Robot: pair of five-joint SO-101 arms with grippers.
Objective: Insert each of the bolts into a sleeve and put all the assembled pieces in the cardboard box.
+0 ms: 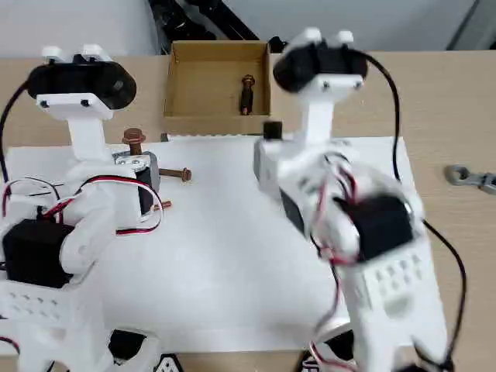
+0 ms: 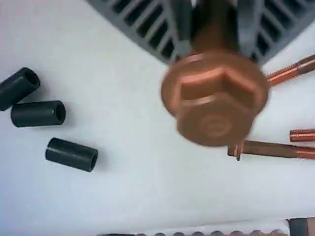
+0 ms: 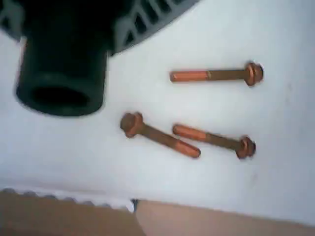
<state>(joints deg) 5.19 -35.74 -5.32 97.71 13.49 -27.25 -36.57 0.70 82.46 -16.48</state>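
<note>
My left gripper is shut on a copper bolt, held head-up over the white mat's far left; its hex head looms close in the left wrist view. My right gripper is shut on a black sleeve near the mat's far edge, with the open bore facing the camera. Three loose sleeves lie on the mat. Three loose bolts lie below the held sleeve. The cardboard box stands behind the mat and holds one assembled piece.
The white mat covers the table's middle. Three loose bolts lie beside the left arm. A metal wrench rests on the bare wood at the right. The right arm's cables hang over the mat's right half.
</note>
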